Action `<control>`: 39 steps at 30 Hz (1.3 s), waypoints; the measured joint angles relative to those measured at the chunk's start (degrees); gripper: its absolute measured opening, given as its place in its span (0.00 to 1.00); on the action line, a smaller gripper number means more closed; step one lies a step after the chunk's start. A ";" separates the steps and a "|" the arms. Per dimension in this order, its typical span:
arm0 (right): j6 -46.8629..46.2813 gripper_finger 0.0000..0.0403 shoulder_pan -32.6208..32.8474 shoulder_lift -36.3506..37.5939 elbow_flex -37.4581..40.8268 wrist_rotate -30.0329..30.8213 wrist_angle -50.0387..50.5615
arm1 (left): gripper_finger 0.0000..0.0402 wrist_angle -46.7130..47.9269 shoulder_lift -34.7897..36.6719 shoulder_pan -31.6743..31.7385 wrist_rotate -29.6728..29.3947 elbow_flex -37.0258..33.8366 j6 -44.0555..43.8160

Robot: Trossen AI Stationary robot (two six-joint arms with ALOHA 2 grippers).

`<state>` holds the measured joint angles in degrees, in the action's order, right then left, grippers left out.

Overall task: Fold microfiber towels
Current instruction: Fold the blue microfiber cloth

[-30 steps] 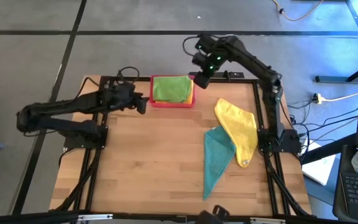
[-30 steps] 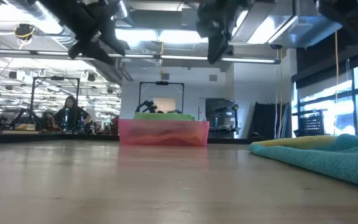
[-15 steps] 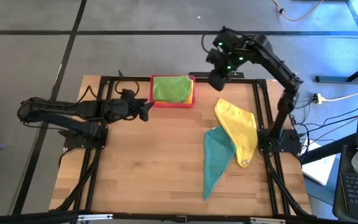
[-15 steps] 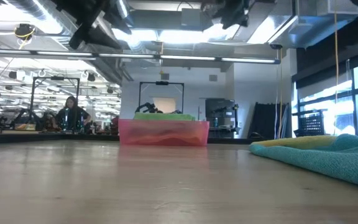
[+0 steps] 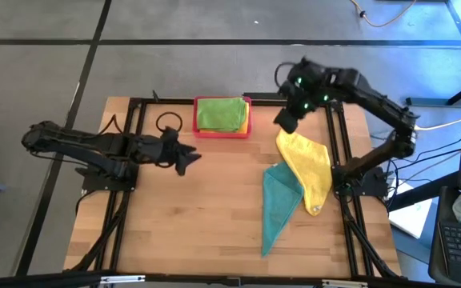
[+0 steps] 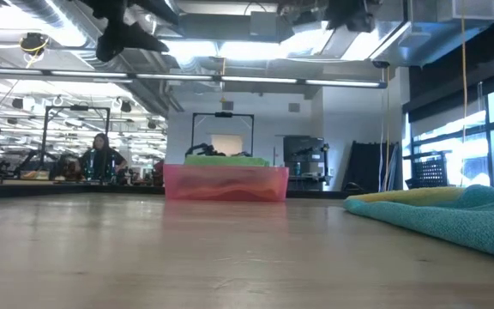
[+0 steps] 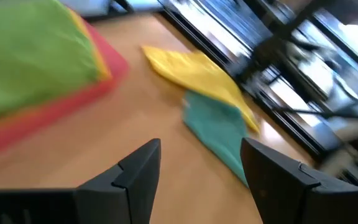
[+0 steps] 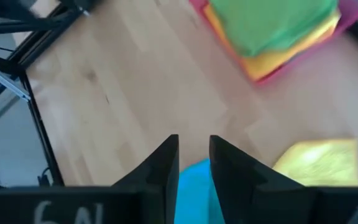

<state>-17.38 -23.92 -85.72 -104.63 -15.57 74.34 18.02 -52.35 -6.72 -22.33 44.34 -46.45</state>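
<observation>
Now the bench (image 5: 214, 208) carries two groups of cloth. At its far edge sits the pink tray (image 5: 222, 130), holding a stack with a bright green towel (image 5: 219, 113) on top and a yellow layer showing under it in the wrist views. Toward the right side lie the loose pieces: a yellow towel (image 5: 306, 164) draped long and narrow, and a teal towel (image 5: 278, 204) touching and partly tucked under its near edge. Neither of these is folded.

Over the last second both arms have swung away from the tray. The left arm, which was reaching up beside the tray, has stretched out low across the left part of the bench, and the left hand (image 5: 184, 158) now sits well apart from the tray with its fingers about half open and nothing between them. The right arm has come round from behind the tray, so the right hand (image 5: 287, 120) now hangs high above the far tip of the yellow towel; its fingers stand close together with only a thin gap, and they hold nothing.

By my reading, the tray stack is done with for now and the yellow towel is the next piece to be taken up, which would call for the right hand to widen first.
</observation>
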 joint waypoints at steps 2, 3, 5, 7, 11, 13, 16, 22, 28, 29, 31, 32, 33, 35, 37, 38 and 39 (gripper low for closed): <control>-3.62 0.23 1.77 2.67 7.11 0.05 -4.37 | 0.53 -0.13 0.59 -1.69 3.80 0.00 0.50; -5.73 0.23 2.85 3.96 10.88 0.25 -7.12 | 0.53 -0.07 0.89 -2.77 5.03 0.02 0.81; -10.55 0.23 5.27 6.27 17.49 0.97 -12.84 | 0.53 0.52 1.69 -5.18 5.35 0.02 0.93; -16.10 0.23 7.94 8.31 24.11 2.95 -20.09 | 0.53 0.36 2.58 -7.21 4.11 0.02 1.43; -29.73 0.23 14.85 9.93 36.02 11.43 -39.33 | 0.53 0.35 3.32 -10.29 -0.48 0.02 3.36; -35.77 0.23 18.69 9.93 40.24 12.75 -48.40 | 0.53 0.34 3.32 -11.26 -1.09 0.02 3.83; -39.25 0.23 24.99 9.87 44.32 17.03 -55.44 | 0.53 0.33 3.23 -11.95 -1.16 0.02 3.69; -41.04 0.23 31.57 8.75 50.27 22.49 -55.93 | 0.53 0.37 3.14 -12.90 -2.47 0.02 2.58; -37.95 0.23 32.79 8.62 52.51 17.76 -57.09 | 0.53 0.63 3.11 -12.83 -4.55 0.02 -0.25; -36.53 0.24 32.83 8.64 52.51 17.54 -57.06 | 0.53 0.62 3.11 -12.83 -4.99 0.02 -1.13; -33.87 0.26 32.78 8.64 52.51 16.74 -57.03 | 0.53 0.78 3.10 -12.83 -6.79 0.02 -3.92; -32.57 0.28 32.43 8.64 52.51 15.85 -57.06 | 0.53 0.81 3.10 -12.83 -7.75 0.02 -5.55; -31.40 0.29 32.01 8.64 52.51 15.06 -57.06 | 0.53 0.79 3.10 -12.83 -8.65 0.02 -7.12; -29.30 0.33 31.20 8.64 52.51 14.62 -57.03 | 0.53 0.81 3.08 -12.83 -10.56 0.02 -10.08; -26.54 0.35 30.41 8.64 52.51 14.50 -57.05 | 0.53 0.76 2.69 -12.83 -12.97 0.02 -12.66; -25.07 0.35 29.91 8.64 52.51 14.36 -57.03 | 0.53 0.93 2.49 -12.83 -14.13 0.02 -13.63; -23.72 0.35 29.48 8.64 52.51 14.09 -57.00 | 0.53 0.96 2.35 -12.83 -15.22 0.02 -14.78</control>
<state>-41.10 5.57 -77.08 -52.12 -1.48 17.34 18.97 -50.01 -19.55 -37.55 44.36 -61.23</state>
